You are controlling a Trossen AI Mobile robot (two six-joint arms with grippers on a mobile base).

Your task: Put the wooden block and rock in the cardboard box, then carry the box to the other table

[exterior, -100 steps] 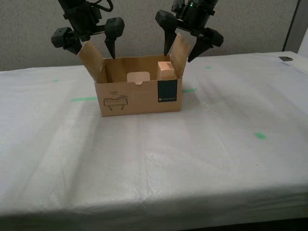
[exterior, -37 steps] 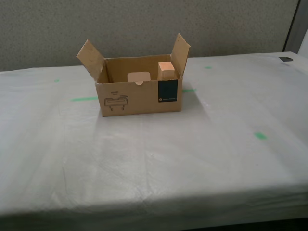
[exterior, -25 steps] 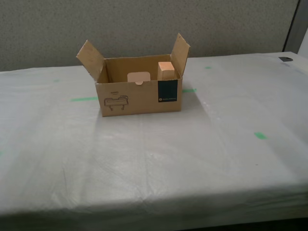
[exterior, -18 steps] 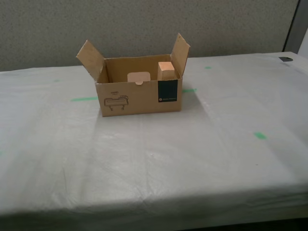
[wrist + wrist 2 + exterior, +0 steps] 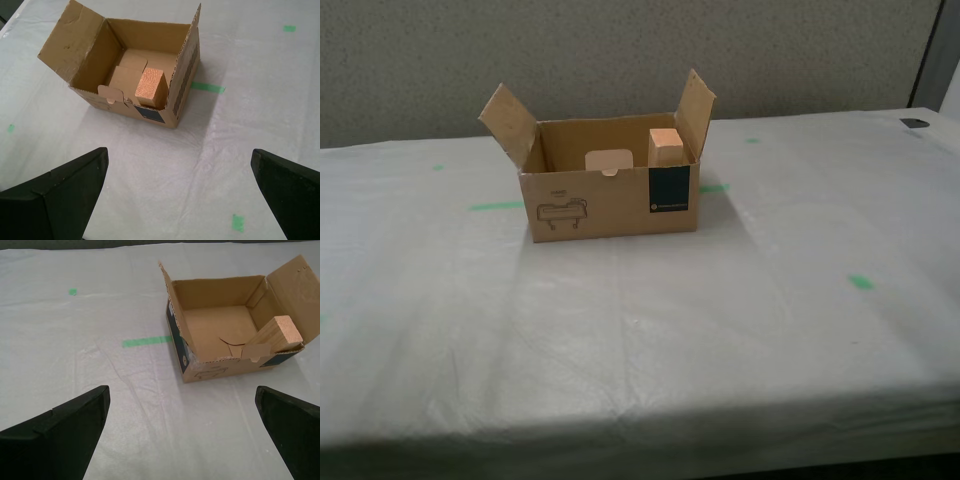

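The cardboard box (image 5: 610, 200) stands with its flaps open on the other table (image 5: 670, 330), which has a whitish sheet. The wooden block (image 5: 666, 145) stands inside the box, at the end toward the exterior view's right. It also shows leaning in the box (image 5: 200, 292) as the block (image 5: 277, 332), and upright in the box (image 5: 182, 75) as the block (image 5: 150, 87). The rock is hidden. My first gripper (image 5: 179, 150) and my second gripper (image 5: 181, 390) are open, empty and well back from the box. Neither shows in the exterior view.
Green tape marks (image 5: 860, 282) (image 5: 495, 206) dot the sheet. A grey partition wall (image 5: 620, 50) runs behind the table. A small dark object (image 5: 913, 122) lies at the far corner on the exterior view's right. The table's front edge runs along that view's bottom.
Both grippers, earlier open over the box flaps, have withdrawn out of the exterior view. The box and block have not moved.
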